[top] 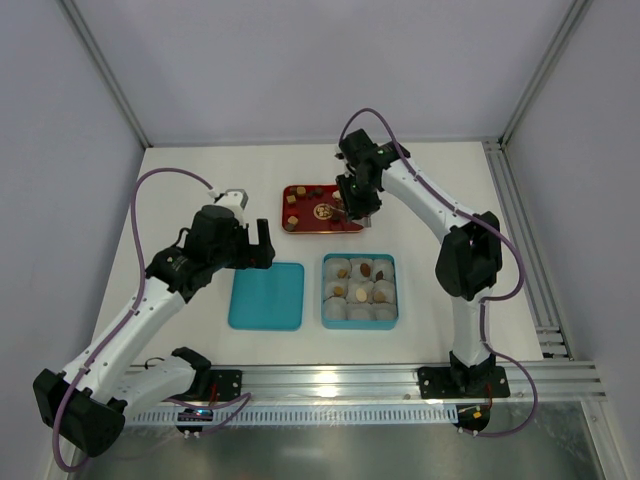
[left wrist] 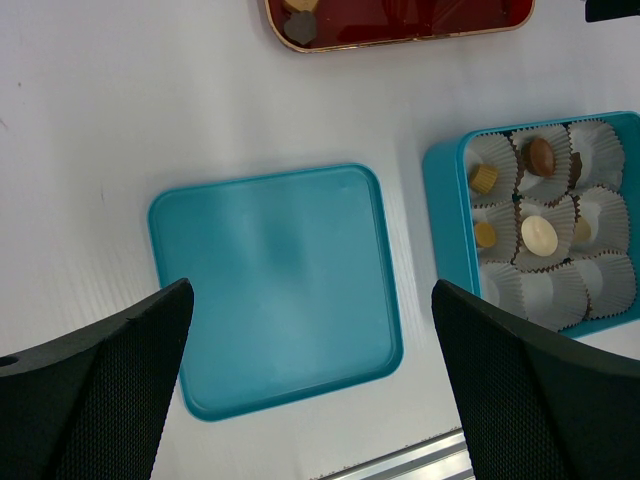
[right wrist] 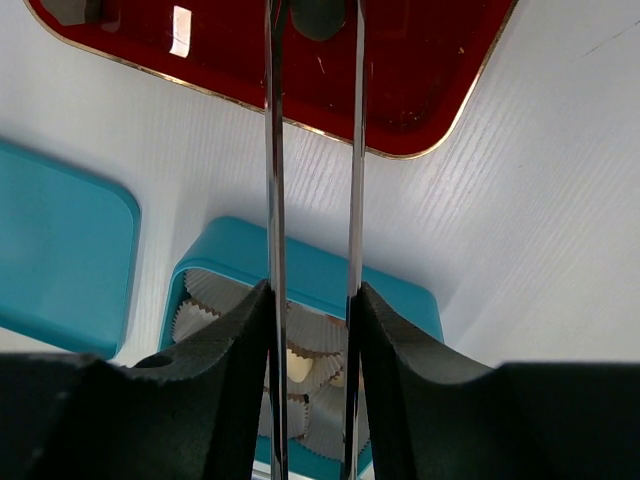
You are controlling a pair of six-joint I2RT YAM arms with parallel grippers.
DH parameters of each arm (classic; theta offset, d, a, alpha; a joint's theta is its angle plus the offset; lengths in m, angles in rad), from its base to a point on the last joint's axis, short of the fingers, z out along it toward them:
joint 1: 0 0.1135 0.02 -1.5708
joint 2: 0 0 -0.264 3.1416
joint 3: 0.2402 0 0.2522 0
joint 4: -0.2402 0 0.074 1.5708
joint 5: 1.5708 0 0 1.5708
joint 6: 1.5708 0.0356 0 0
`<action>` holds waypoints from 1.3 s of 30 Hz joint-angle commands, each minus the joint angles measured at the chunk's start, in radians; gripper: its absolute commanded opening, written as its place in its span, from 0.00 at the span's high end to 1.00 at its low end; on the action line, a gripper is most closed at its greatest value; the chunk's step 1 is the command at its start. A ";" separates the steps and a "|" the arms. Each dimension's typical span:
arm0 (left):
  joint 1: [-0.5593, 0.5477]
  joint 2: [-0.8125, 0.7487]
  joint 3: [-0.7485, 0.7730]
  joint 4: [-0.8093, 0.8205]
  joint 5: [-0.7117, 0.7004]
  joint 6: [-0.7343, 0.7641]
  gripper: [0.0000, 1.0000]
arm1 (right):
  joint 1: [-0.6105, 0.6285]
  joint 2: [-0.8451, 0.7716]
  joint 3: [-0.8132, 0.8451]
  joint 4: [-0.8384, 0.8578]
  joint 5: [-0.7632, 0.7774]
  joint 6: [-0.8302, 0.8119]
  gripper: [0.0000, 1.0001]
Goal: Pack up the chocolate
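Small brown chocolate pieces [top: 293, 200] lie on the red tray [top: 305, 224]. Others sit in white paper cups inside the teal box [top: 325, 290], among them a brown one [left wrist: 541, 155] and a tan one [left wrist: 484, 177]. My right gripper [right wrist: 312, 295] holds metal tongs [right wrist: 273, 150], which reach down over the tray. A dark chocolate piece [right wrist: 318, 15] sits between the tong tips; whether they touch it I cannot tell. My left gripper [left wrist: 310, 290] hangs open and empty above the teal lid [left wrist: 275, 280].
The teal lid [top: 266, 295] lies flat left of the box, below the red tray. A round gold emblem [top: 323, 212] marks the tray's middle. An aluminium rail [top: 330, 380] runs along the near table edge, and frame posts stand at the back corners.
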 commanded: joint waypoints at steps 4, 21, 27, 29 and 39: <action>-0.001 -0.016 0.039 0.003 -0.006 0.010 0.00 | 0.001 -0.083 -0.023 0.006 0.016 -0.016 0.58; -0.001 -0.012 0.039 0.004 -0.003 0.010 0.00 | 0.003 -0.141 -0.122 0.036 -0.006 -0.016 0.58; -0.002 -0.016 0.037 0.003 -0.005 0.010 0.00 | 0.003 -0.118 -0.099 0.036 -0.010 -0.018 0.58; -0.001 -0.015 0.037 0.003 -0.005 0.010 0.00 | 0.003 -0.115 -0.092 0.030 -0.009 -0.021 0.60; -0.001 -0.016 0.037 0.003 -0.005 0.010 0.00 | 0.002 -0.115 -0.084 0.026 -0.006 -0.027 0.67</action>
